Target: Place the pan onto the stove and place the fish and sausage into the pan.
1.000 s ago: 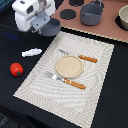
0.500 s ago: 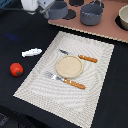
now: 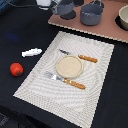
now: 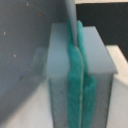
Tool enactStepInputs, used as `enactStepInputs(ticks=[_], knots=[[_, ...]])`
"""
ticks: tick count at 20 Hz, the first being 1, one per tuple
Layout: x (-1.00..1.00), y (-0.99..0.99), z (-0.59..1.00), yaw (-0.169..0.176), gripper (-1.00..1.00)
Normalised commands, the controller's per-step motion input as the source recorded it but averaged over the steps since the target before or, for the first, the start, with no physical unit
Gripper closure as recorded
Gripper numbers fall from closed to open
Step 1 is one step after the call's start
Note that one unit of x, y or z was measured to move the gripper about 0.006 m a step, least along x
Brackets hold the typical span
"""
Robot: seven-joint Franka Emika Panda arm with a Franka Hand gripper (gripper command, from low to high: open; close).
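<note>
The grey-blue pan (image 3: 65, 7) is at the left end of the pinkish stove (image 3: 107, 31), over a black burner disc (image 3: 68, 16); I cannot tell whether it rests on it. My gripper (image 3: 46, 4) is at the top edge, just left of the pan. In the wrist view my gripper (image 4: 76, 55) has its teal pads (image 4: 75, 95) shut on the pan's thin rim. The white fish (image 3: 31, 51) and the red sausage (image 3: 16, 69) lie on the dark table, left of the placemat.
A larger grey pot (image 3: 92, 14) stands on the stove next to the pan, and another vessel (image 3: 123, 17) at its right end. The woven placemat (image 3: 37, 82) holds a plate (image 3: 68, 66), a knife (image 3: 80, 57) and a fork (image 3: 66, 80).
My gripper has moved up and to the exterior view's right with the pan, bringing it over the stove's left end. The fish and the sausage have not moved.
</note>
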Motion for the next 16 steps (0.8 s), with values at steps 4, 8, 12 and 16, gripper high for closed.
enactStepInputs(ticks=[4, 8, 12, 16], knots=[[0.44, 0.76, 0.00, 0.061, 1.00], [0.36, 0.54, -0.03, 0.033, 1.00], [0.30, 0.39, -0.09, 0.006, 1.00], [0.29, 0.23, -0.12, 0.000, 1.00]])
